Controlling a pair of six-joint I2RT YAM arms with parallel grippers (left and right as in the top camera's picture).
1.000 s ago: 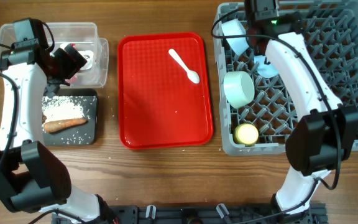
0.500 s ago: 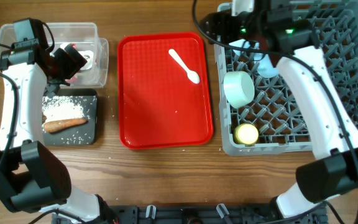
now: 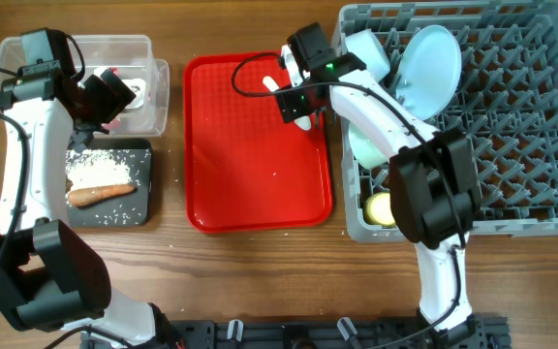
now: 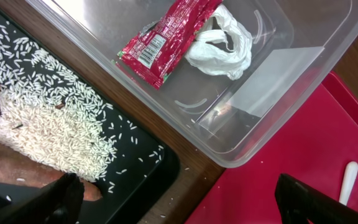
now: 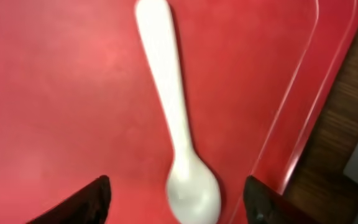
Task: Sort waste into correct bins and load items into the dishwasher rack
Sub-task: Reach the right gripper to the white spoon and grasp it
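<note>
- Spoon: white plastic spoon (image 5: 178,130) lies flat on the red tray (image 3: 250,184), in the corner toward the dishwasher rack (image 3: 511,145). In the right wrist view its handle runs away from the camera and its bowl is nearest.
- Right gripper (image 5: 176,200) hangs over the spoon with jaws spread wide, one finger on each side of the bowl, nothing held. I cannot tell whether the tips touch the tray.
- Left gripper (image 4: 179,205) is spread and empty above the seam between the black tray (image 4: 148,168) and the clear tub (image 4: 278,112).
- Handling, my read: very light, stiff, thin, glossy. On a slick tray it will likely skate or pivot if one finger arrives first.
- Hold, my read: pinch across the narrow neck just above the bowl, with the tips down at the tray surface, since it sits so low. The rounded bowl would squirt out. The far handle end would let it swing.
- I would close gently. Hard squeezing could flick it away.
</note>
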